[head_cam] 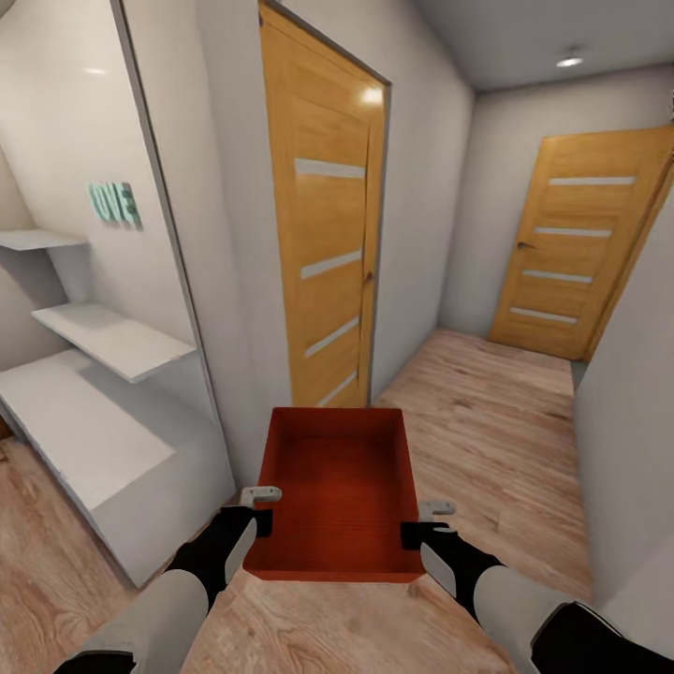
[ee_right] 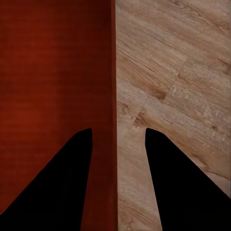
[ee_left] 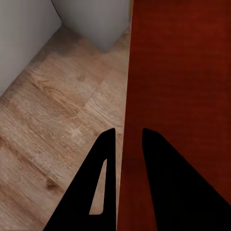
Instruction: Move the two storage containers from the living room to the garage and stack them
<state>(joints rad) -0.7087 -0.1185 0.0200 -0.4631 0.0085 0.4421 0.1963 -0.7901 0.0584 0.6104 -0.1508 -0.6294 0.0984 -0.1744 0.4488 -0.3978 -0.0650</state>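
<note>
One orange-red lidless storage container [head_cam: 342, 487] hangs in front of me above the light wood-plank floor [head_cam: 496, 421] of a hallway, open side up and empty. My left gripper [head_cam: 260, 515] is shut on its left wall, and the right gripper [head_cam: 421, 529] is shut on its right wall. In the left wrist view the two dark fingers straddle the container's [ee_left: 183, 86] wall edge at my left gripper [ee_left: 127, 132]. In the right wrist view my right gripper [ee_right: 117, 130] straddles the container's [ee_right: 53, 72] other wall. The second container is out of view.
An orange-wood door [head_cam: 328, 243] with pale slits stands shut just ahead on the left. A similar door [head_cam: 585, 248] stands open at the hallway's far end. White shelves [head_cam: 103, 346] fill a recess at the left, and a white wall [head_cam: 627, 421] runs close on the right.
</note>
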